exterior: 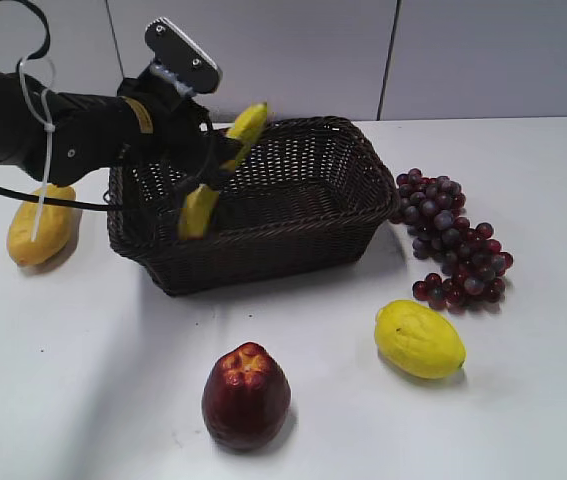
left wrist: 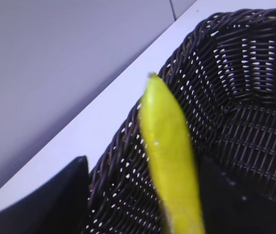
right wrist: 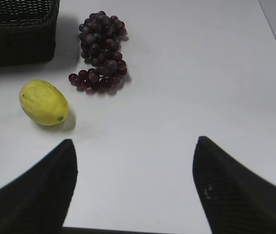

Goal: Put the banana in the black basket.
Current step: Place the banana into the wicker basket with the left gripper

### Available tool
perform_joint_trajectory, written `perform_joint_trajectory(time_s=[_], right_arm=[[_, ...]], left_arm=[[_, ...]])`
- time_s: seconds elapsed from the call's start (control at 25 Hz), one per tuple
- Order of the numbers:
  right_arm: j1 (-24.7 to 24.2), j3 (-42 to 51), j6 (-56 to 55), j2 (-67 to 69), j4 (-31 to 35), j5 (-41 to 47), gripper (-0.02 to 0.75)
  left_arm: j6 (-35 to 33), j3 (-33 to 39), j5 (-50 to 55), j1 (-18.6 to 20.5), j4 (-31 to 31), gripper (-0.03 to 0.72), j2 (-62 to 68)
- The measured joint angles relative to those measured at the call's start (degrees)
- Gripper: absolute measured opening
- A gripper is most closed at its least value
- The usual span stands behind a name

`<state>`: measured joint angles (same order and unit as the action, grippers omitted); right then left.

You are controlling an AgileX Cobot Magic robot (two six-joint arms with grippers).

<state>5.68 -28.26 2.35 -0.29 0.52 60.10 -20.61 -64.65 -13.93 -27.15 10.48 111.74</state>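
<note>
White table (exterior: pixel 83 380) carries a large dark woven wicker basket (exterior: pixel 303 215). Over its left rim the left claw (exterior: pixel 203 165) is letting go of a long curved yellow banana (exterior: pixel 225 165), tilted, lower end inside the basket. Beside the basket lie purple grapes (exterior: pixel 455 245), a plump yellow oval fruit (exterior: pixel 418 338) and a dark red fruit (exterior: pixel 246 395). The right claw (right wrist: pixel 133 190) hangs spread wide above bare table, holding nothing.

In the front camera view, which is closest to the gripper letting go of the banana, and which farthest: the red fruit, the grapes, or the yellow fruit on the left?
From the left gripper:
1. Orange-yellow fruit, at the left, under the arm.
2. Red fruit, at the front.
3. Grapes, right of the black basket.
</note>
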Motion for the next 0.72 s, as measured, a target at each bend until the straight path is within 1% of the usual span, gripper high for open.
perform_joint_trajectory(time_s=[0.08,0.12,0.2,0.4,0.48,0.6,0.72], right_arm=[[0.0,0.0,0.0,0.0,0.0,0.0,0.591],[0.0,0.0,0.0,0.0,0.0,0.0,0.591],[0.0,0.0,0.0,0.0,0.0,0.0,0.591],[0.0,0.0,0.0,0.0,0.0,0.0,0.591],[0.0,0.0,0.0,0.0,0.0,0.0,0.591],[0.0,0.0,0.0,0.0,0.0,0.0,0.591],[0.0,0.0,0.0,0.0,0.0,0.0,0.591]], left_arm=[[0.0,0.0,-0.1,0.0,-0.2,0.608,0.0],[0.0,0.0,-0.1,0.0,-0.5,0.629,0.0],[0.0,0.0,0.4,0.0,-1.6,0.650,-0.2],[0.0,0.0,7.4,0.0,-4.6,0.660,-4.4],[0.0,-0.2,11.8,0.0,-7.0,0.660,-7.5],[0.0,-0.4,20.6,0.8,-11.8,0.660,-13.1],[0.0,-0.4,31.9,2.8,-16.1,0.660,-18.3]])
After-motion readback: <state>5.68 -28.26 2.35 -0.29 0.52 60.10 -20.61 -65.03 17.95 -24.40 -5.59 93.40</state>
